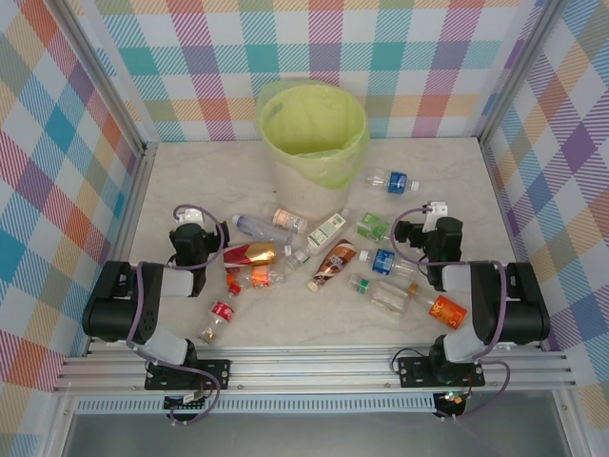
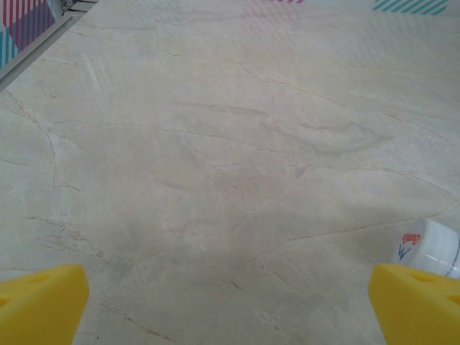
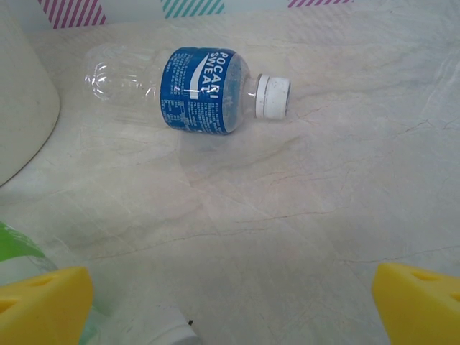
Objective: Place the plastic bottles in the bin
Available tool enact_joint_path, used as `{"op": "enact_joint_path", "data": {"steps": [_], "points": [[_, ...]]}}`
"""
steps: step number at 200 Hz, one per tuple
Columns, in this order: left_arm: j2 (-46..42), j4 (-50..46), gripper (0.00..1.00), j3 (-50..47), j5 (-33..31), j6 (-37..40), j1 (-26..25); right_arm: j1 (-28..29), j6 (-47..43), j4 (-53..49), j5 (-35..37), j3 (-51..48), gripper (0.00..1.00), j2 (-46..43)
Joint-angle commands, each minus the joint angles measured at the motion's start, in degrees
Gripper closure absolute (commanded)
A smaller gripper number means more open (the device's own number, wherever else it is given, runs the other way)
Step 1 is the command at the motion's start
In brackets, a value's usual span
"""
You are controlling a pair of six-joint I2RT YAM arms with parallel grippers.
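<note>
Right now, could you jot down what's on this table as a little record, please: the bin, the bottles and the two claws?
bin: round, beige, yellow-green bag liner, upright at the far middle of the table; no bottle seen inside
plastic bottles: about a dozen, lying scattered in front of the bin
Pocari Sweat bottle: on its side, right of the bin
left gripper: open, holding nothing, above bare table
right gripper: open, holding nothing, facing the Pocari Sweat bottle

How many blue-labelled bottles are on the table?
2 blue-labelled bottles: one lies right of the bin, the other beside the right gripper. Labels facing down might hide more.
</note>
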Motion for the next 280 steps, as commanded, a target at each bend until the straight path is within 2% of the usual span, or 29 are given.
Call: {"op": "enact_joint_path", "data": {"steps": [1,12,29,51,73,90,113,132,151,196,223,231,249,280], "points": [[-9.5,-12.4,0.00,3.4,-1.9,-1.3,-0.9,0.3,-0.8,-6.9,-1.1,1.6,0.00,-9.2],[-14.0,-20.7,0.00,6.1,-3.9,-3.9,-1.1,0.3,0.4,-11.2,-2.0,2.4,0.00,-14.2],[-19.6,-27.5,0.00,7.2,-7.8,-8.7,-2.3,0.3,3.4,-17.4,-4.0,4.2,0.00,-20.7],[-26.1,-38.1,0.00,9.7,-7.9,-18.2,-3.5,0.3,11.7,-27.4,-4.4,7.8,0.00,-25.6],[-30.7,-51.0,0.00,13.8,-2.5,-28.0,-3.9,0.3,23.1,-40.4,-1.4,10.9,0.00,-28.1],[-33.3,-60.9,0.00,16.6,2.1,-32.1,-3.9,0.3,30.2,-52.3,1.5,13.0,0.00,-28.5],[-34.5,-74.7,0.00,20.5,7.1,-34.5,-4.0,0.3,34.2,-67.2,2.2,15.7,0.00,-26.3],[-35.7,-80.5,0.00,21.0,11.0,-35.4,-3.8,0.3,35.4,-74.5,0.6,16.8,0.00,-23.1],[-36.9,-82.5,0.00,20.0,13.9,-35.5,-3.8,0.3,33.1,-77.6,-3.7,17.9,0.00,-20.6],[-34.9,-85.9,0.00,19.9,15.8,-34.9,-3.6,0.9,25.7,-85.2,3.7,22.3,0.00,-20.4],[-32.2,-95.6,0.00,23.4,16.1,-32.4,-4.5,1.0,25.7,-83.3,0.9,22.0,0.00,-22.4],[-31.9,-99.2,0.00,24.8,14.3,-31.7,-6.0,1.0,26.8,-82.0,0.5,21.5,0.00,-23.4],[-32.6,-107.4,0.00,26.9,5.1,-34.0,-12.3,1.0,29.2,-78.8,0.7,19.9,0.00,-25.3],[-31.1,-113.8,0.00,27.9,-1.2,-40.5,-22.7,1.2,31.5,-75.0,0.7,17.7,0.00,-26.9]]}}
